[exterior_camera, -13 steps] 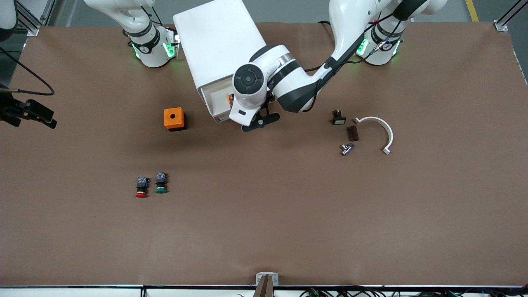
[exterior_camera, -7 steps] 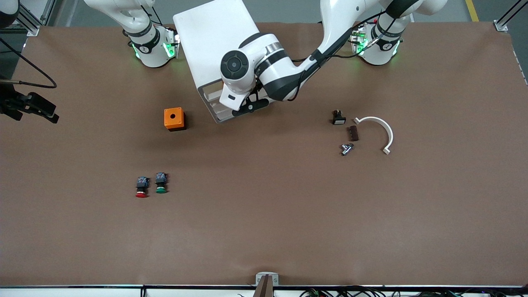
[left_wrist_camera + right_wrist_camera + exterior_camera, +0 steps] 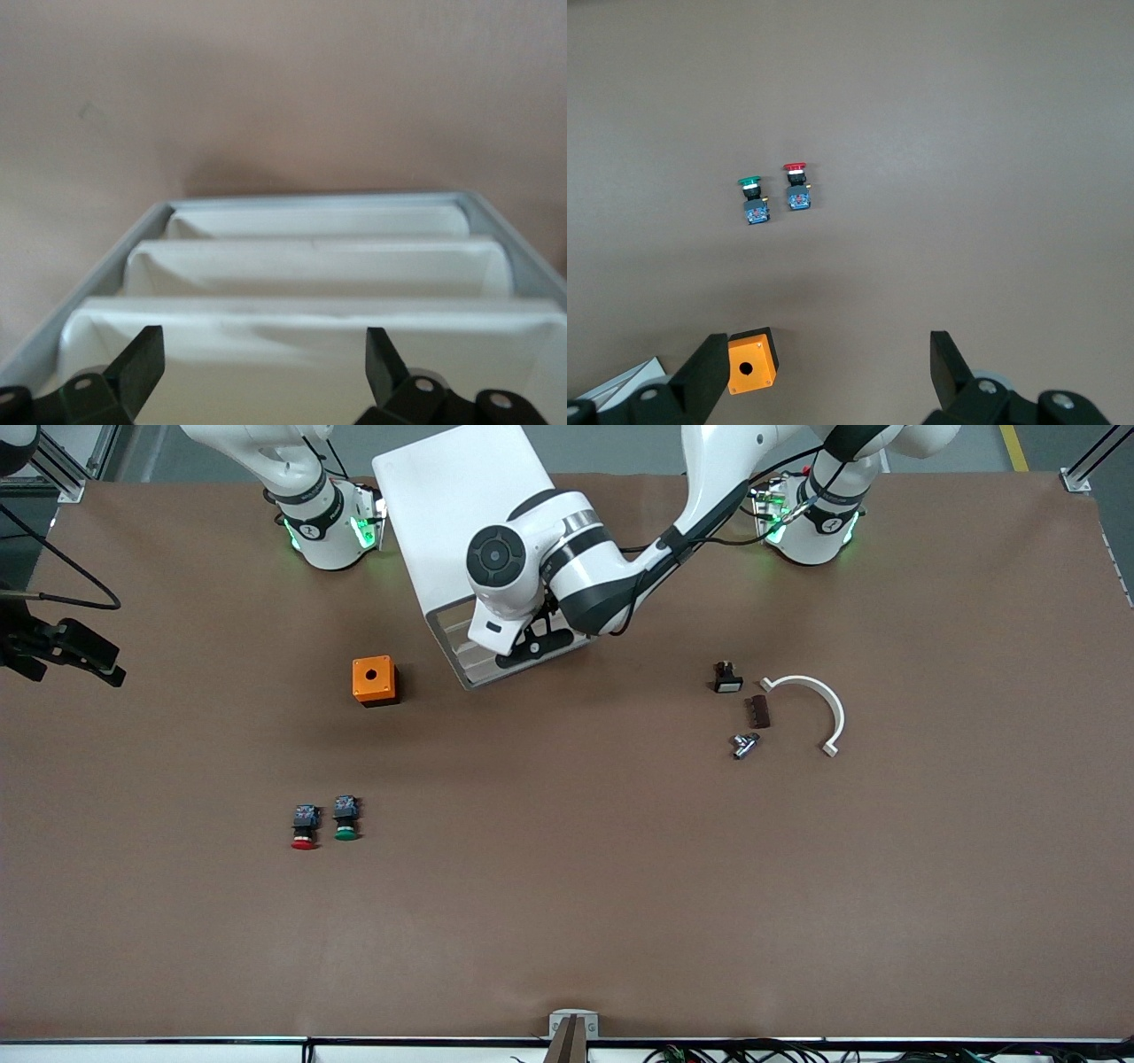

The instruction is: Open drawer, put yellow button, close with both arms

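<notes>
The left hand (image 3: 257, 363) is hovering wide open and empty at the cabinet's (image 3: 461, 505) drawer fronts — the right hand (image 3: 824, 367) is waiting, open, empty, high over the table (image 3: 567, 886).

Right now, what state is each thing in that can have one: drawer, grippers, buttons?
drawer: looks pushed in.
yellow button: not in view.
left gripper: open, empty, at the cabinet's front.
right gripper: open, empty, waiting over the table.
red button: lying on its side.
green button: lying on its side, beside the red one.
orange box: upright, hole up.
</notes>
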Controlling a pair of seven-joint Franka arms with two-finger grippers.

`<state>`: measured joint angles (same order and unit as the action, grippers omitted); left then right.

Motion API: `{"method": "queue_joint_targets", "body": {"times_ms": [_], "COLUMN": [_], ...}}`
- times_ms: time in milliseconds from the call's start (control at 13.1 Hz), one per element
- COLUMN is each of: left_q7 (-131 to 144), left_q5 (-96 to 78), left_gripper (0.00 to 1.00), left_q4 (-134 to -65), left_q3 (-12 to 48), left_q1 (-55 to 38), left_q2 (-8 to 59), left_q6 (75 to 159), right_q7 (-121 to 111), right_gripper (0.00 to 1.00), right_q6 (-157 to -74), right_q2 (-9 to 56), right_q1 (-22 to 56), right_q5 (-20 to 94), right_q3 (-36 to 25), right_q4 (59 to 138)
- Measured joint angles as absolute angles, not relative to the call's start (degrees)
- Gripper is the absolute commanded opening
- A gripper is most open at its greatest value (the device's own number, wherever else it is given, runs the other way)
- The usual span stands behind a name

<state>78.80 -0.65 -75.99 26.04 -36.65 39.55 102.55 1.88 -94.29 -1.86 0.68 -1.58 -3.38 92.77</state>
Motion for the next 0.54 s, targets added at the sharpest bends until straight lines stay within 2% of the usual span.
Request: {"method": "queue_joint_targets", "body": {"times_ms": [536], "left_q7": [68.53], "left_q5": [10.66], "left_gripper": [1.00], "left_q4": [-75.35], "left_q3": [25.24], "left_q1": [-15.47], "left_q2": [32.21], "left_q6": [100.36], "right_q7": [1.88], "right_gripper": [1.00], "right_q6": [-94.17], "right_q2": [-1.82], "right_q1": [0.66], "right_q5": [-1.58], "right_q3": [-3.36], "right_q4": [92.77]}}
